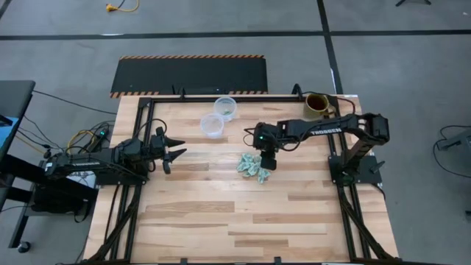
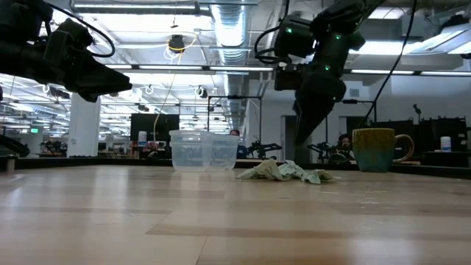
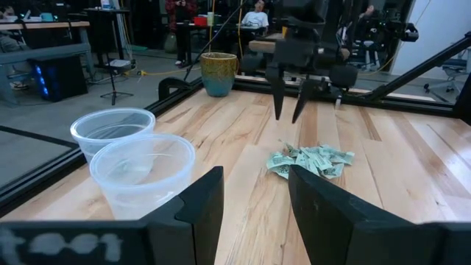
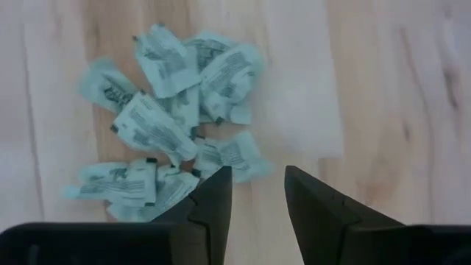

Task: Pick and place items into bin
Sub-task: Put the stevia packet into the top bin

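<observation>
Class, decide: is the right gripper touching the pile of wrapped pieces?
Apart. The low view shows the right gripper hanging above the wrapped pieces, background visible between.

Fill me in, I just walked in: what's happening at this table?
The right gripper hangs open just above a pile of small green-and-white packets mid-table, holding nothing. The left gripper waits open near the left edge. Two clear plastic cups stand nearly empty, and a brown mug sits at the far right corner.
</observation>
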You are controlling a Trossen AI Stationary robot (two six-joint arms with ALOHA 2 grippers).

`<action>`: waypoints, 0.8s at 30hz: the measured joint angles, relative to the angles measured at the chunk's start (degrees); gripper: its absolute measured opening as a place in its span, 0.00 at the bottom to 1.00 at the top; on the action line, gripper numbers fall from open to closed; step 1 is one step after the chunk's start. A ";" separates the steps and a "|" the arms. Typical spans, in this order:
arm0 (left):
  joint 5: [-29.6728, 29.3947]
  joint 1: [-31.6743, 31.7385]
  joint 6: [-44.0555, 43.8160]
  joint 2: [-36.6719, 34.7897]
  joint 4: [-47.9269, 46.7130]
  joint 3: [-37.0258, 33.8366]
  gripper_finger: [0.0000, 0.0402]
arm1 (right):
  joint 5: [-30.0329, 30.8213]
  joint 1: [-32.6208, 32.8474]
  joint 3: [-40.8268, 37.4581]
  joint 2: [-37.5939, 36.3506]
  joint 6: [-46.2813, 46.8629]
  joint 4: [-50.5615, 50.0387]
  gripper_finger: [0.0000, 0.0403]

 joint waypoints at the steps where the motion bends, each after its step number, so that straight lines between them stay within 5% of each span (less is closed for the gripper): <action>1: 0.00 0.00 0.00 0.01 0.00 -0.01 0.36 | -0.33 0.11 -0.46 0.00 -0.38 0.83 0.30; 17: 0.00 -0.01 0.00 -0.01 0.00 0.01 0.36 | 0.27 0.35 -3.68 0.05 -2.84 7.50 0.30; 24: 0.00 -0.02 0.00 0.01 0.02 0.00 0.36 | 0.24 0.77 -3.59 5.50 -3.92 7.87 0.30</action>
